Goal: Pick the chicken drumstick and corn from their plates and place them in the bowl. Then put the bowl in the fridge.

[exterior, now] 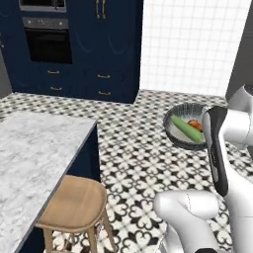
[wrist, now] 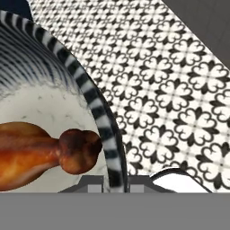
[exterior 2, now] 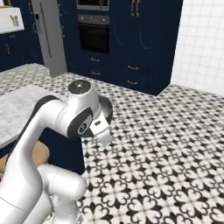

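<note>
Bowl [exterior: 174, 129] is up in the air over the patterned floor [exterior: 133, 148], carried at the end of the white arm [exterior: 220, 148]. In the left base view it sits just left of the arm's dark-striped forearm, which hides its right rim. Inside: corn [exterior: 187, 129], long & green, lying diagonally, w/ the chicken drumstick [exterior: 196, 124] showing as a reddish bit at its upper right, touching it.

Hand view is v. close: bowl rim [wrist: 96, 108] w/ black-and-white bands curves top to bottom, pale speckled inside to its left. Drumstick [wrist: 40, 152] lies on the bowl's bottom, glossy brown, knobbly end pointing toward the rim, not quite touching it. Fingertips hidden at the bottom edge there, so can't tell how wide the gripper is or exactly how it grips the rim.

Right base view: the arm's wrist and hand block most of the bowl [exterior 2: 106, 109]; only a dark sliver of it peeks out on the right. Fridge [exterior 2: 50, 37], grey w/ long bar handle, stands far left at the back, well apart from the bowl, door shut. Navy cabinets w/ a built-in oven [exterior 2: 93, 37] beside it. Marble counter [exterior: 34, 158] & wooden stool [exterior: 74, 202] at left.
</note>
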Controlling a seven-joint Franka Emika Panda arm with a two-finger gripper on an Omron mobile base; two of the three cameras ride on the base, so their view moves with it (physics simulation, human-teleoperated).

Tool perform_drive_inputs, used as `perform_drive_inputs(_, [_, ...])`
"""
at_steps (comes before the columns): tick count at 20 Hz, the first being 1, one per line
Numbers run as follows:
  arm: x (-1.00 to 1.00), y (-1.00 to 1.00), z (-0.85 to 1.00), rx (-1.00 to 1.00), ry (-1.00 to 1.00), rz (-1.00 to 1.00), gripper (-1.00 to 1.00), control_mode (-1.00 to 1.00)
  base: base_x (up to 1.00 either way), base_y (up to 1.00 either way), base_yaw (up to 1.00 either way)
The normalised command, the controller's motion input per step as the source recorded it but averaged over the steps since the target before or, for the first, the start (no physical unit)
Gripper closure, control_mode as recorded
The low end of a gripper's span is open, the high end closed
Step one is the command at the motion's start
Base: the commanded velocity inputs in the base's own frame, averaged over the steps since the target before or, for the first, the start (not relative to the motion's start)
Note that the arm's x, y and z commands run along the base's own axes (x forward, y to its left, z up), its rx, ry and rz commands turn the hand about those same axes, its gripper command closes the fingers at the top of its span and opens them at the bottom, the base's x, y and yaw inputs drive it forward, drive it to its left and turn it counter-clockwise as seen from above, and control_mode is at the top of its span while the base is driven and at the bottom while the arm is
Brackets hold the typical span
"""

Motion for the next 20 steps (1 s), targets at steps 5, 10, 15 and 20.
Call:
perform_drive_inputs(5, [0.0,0.0,0.0,0.0,0.0,0.0,1.0,1.0,1.0,0.07,-0.12])
perform_drive_inputs(10, [0.0,0.0,0.0,0.0,0.0,0.0,1.0,1.0,1.0,-0.3,0.13])
perform_drive_inputs(15, [0.0,0.0,0.0,0.0,0.0,0.0,1.0,1.0,1.0,-0.54,0.32])
perform_drive_inputs(20, [0.0,0.0,0.0,0.0,0.0,0.0,1.0,1.0,1.0,-0.6,0.35])
